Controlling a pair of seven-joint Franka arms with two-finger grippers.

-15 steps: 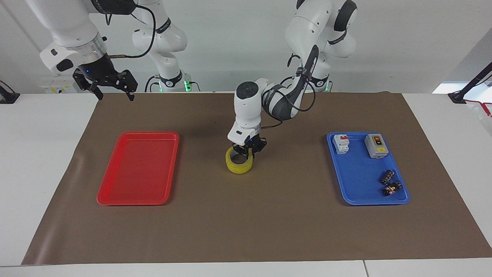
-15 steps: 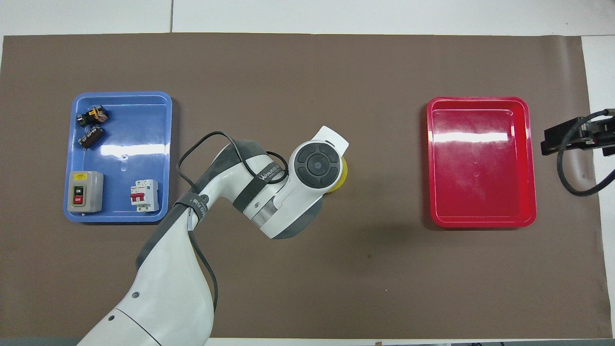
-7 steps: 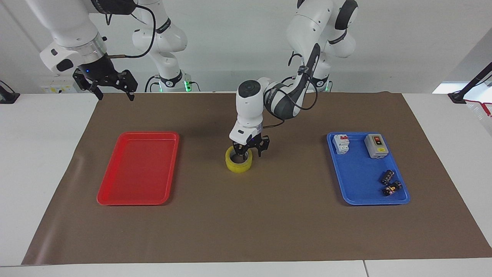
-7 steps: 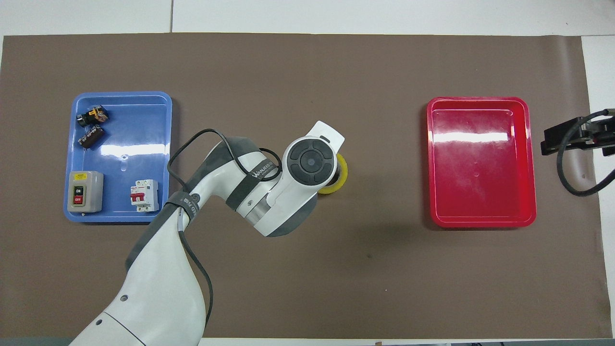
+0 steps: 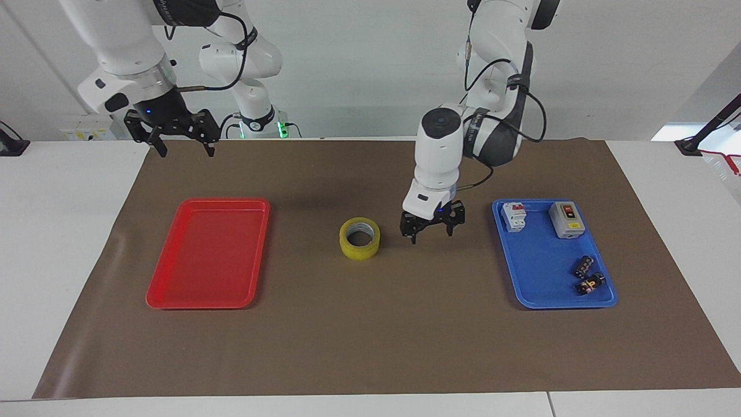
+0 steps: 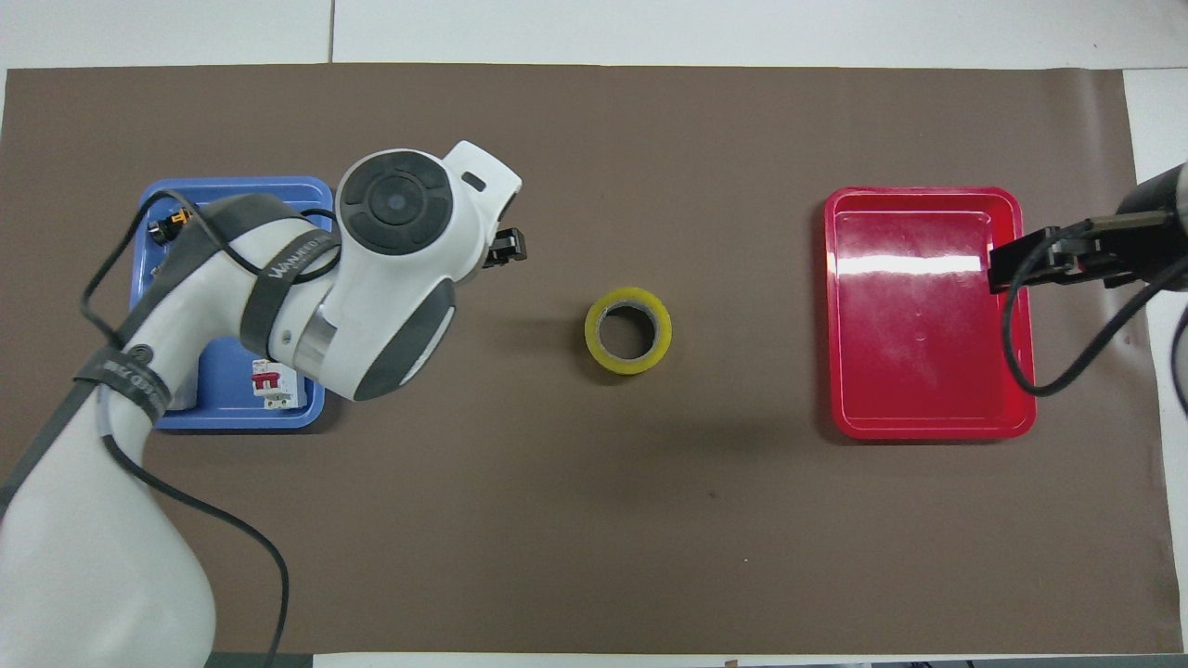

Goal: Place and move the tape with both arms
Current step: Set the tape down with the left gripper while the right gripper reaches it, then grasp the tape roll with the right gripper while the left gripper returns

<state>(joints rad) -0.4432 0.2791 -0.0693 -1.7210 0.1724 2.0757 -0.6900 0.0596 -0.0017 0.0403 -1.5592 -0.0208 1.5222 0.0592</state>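
At the middle of both frames, the tape [image 5: 359,238] lies flat on the brown mat [image 5: 370,347] covering the table, hole up, untouched, between the red tray [image 5: 205,255] and the blue tray [image 5: 541,289]. Just beside it in the facing view, toward the blue tray, the left hand [image 5: 432,227] hangs low over the mat, fingers spread and empty. At the upper left of that frame the right hand [image 5: 178,134] hovers over the mat's edge, above the red tray, fingers apart and empty. Small electrical parts [image 5: 586,274] sit in the blue tray.
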